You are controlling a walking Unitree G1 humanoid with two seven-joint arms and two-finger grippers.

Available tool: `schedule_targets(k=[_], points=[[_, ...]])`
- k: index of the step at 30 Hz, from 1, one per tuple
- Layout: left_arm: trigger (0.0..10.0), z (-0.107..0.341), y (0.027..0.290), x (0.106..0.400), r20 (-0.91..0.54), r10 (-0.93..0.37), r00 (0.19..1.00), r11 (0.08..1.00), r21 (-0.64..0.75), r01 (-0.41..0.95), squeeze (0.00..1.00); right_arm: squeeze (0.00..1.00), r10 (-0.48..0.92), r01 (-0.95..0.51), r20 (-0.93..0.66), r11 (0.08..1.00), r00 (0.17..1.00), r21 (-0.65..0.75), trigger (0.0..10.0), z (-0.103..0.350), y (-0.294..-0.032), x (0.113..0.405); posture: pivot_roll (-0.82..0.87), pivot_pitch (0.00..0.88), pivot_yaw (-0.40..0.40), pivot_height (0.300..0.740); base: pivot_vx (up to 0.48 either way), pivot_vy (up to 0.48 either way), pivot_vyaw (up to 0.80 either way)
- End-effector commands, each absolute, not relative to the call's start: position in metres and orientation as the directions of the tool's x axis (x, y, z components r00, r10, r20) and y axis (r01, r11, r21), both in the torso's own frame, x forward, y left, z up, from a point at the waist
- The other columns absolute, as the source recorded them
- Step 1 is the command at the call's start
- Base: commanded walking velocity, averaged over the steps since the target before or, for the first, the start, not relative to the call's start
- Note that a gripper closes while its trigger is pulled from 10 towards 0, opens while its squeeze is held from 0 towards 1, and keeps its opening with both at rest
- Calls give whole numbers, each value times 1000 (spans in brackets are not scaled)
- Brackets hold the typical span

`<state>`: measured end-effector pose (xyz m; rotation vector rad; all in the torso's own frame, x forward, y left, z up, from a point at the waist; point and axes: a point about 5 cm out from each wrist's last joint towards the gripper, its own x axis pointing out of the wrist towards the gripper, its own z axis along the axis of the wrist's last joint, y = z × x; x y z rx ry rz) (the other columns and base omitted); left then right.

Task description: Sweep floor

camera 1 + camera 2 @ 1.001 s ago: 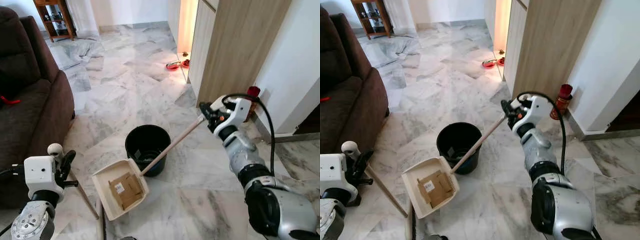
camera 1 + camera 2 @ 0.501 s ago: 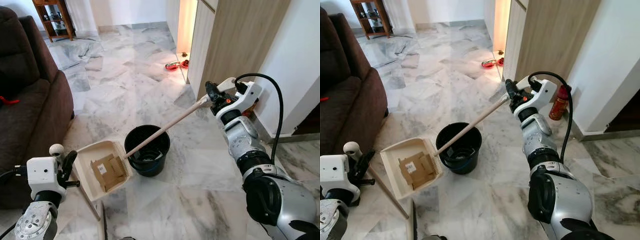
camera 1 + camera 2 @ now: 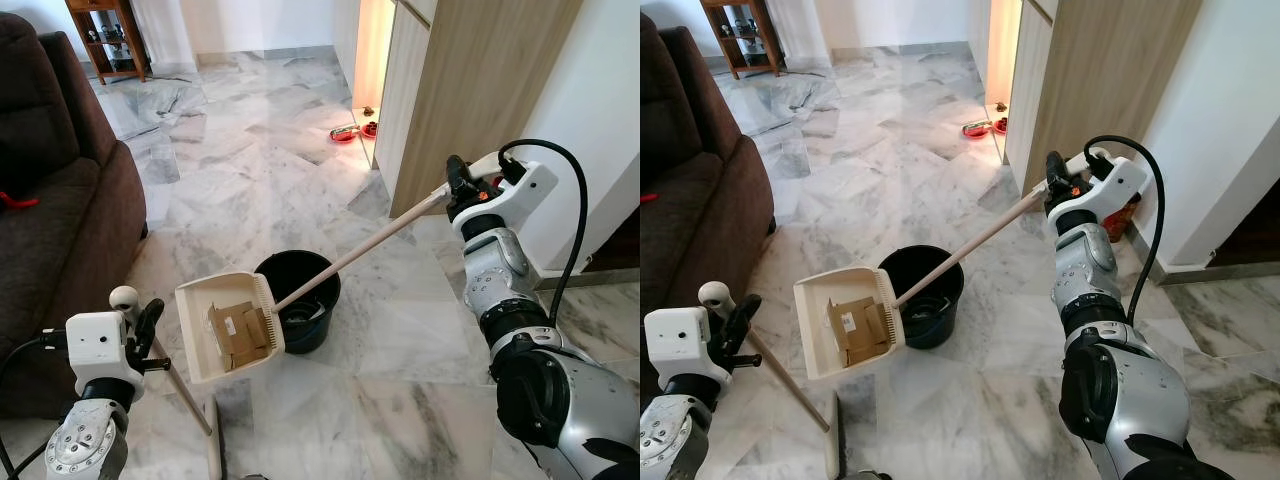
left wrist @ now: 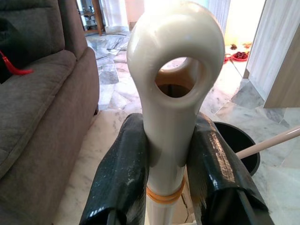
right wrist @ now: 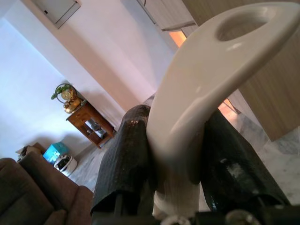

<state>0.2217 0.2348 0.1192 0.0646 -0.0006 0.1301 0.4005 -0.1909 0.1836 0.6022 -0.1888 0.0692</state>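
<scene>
A cream dustpan (image 3: 228, 325) with brown cardboard scraps (image 3: 238, 330) in it hangs tilted above the floor, just left of a black bucket (image 3: 318, 335). Its long pale handle (image 3: 360, 250) crosses over the bucket's rim and rises to my right gripper (image 3: 457, 190), which is shut on the handle's looped end (image 5: 206, 70). At the lower left my left gripper (image 3: 140, 325) is shut on the top of a broom handle (image 4: 171, 93). The stick (image 3: 185, 395) slants down to the broom head (image 3: 213, 450) on the marble floor.
A brown sofa (image 3: 60, 200) fills the left side. A tall wooden cabinet (image 3: 470, 90) and a white wall stand at the right. Red bowls (image 3: 345, 132) lie by the cabinet's far corner, and a wooden shelf (image 3: 110, 35) stands far back. Open marble floor stretches ahead.
My right gripper rose and moved right, lifting the dustpan off the floor. The pan swung left, then tilted up beside the bucket. The left arm with the broom barely moved.
</scene>
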Motion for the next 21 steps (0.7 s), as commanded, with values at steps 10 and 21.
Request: schedule_targets(k=[10,21], points=[[10000,131,239,225,75,152,986,986,55,-156,0,0,-75,-145,314,769,946,622,10000,221,-198,407,238,56,-19,740,0,0,0],[10000,124,241,229,76,188,979,977,87,-195,0,0,-109,-102,333,825,937,555,10000,222,-203,405,232,51,-19,740,0,0,0]])
